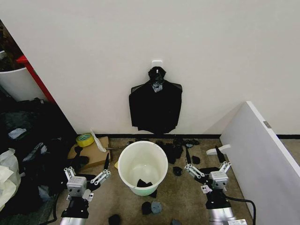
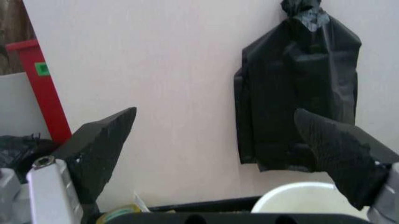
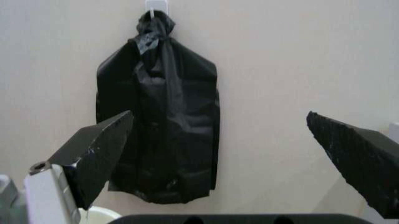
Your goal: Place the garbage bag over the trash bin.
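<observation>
The trash bin, a round white bucket, stands upright on the floor below the wall; its rim also shows in the left wrist view. A small black scrap lies inside it. A flat bundle of black bags hangs from a wall hook above the bin. My left gripper is open left of the bin, holding nothing. My right gripper is open to the bin's right, also holding nothing.
A yellow tape roll and cardboard lie left of the bin. Black scraps litter the floor around it. A white board leans at the right. A dark pile and a red-edged white tub crowd the left.
</observation>
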You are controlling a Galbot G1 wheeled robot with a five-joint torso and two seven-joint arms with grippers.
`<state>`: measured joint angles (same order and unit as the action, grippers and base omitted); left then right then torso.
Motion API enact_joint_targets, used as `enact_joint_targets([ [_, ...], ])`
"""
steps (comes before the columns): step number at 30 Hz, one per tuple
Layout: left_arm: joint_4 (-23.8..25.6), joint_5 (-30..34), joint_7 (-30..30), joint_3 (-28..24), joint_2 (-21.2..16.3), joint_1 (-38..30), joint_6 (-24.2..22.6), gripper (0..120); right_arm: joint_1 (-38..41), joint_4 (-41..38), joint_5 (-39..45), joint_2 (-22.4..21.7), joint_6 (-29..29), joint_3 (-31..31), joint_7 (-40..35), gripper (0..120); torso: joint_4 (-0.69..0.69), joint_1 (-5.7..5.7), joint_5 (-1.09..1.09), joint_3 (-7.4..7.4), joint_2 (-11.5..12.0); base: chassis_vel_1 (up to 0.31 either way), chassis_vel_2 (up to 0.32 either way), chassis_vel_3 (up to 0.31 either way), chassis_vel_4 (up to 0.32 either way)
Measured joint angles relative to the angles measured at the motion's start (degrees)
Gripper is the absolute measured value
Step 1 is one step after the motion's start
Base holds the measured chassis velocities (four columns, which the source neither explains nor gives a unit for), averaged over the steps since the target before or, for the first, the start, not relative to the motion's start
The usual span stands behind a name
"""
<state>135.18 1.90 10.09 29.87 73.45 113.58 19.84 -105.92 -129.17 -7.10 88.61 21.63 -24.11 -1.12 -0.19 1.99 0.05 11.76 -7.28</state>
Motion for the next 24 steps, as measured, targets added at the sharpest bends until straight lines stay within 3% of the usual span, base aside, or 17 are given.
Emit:
enact_joint_targets([
  [7, -2.0, -0.7, -1.9, -0.1, -0.8, 3.0, 2.6, 100, 2.3, 2.5, 2.4, -1.6, -1.8, 0.4, -0.3, 100, 0.0, 0.0, -0.01, 0.0, 0.0, 0.0, 0.0, 0.0, 0.0],
  [24, -3.9, -0.7, -3.6, -0.4, -0.4, -0.5, 3.4, 100, 1.0, 2.0, 6.0, -3.3, -2.3, 0.2, -0.1, 100, 0.0, 0.0, -0.01, 0.0, 0.0, 0.0, 0.0, 0.0, 0.0],
])
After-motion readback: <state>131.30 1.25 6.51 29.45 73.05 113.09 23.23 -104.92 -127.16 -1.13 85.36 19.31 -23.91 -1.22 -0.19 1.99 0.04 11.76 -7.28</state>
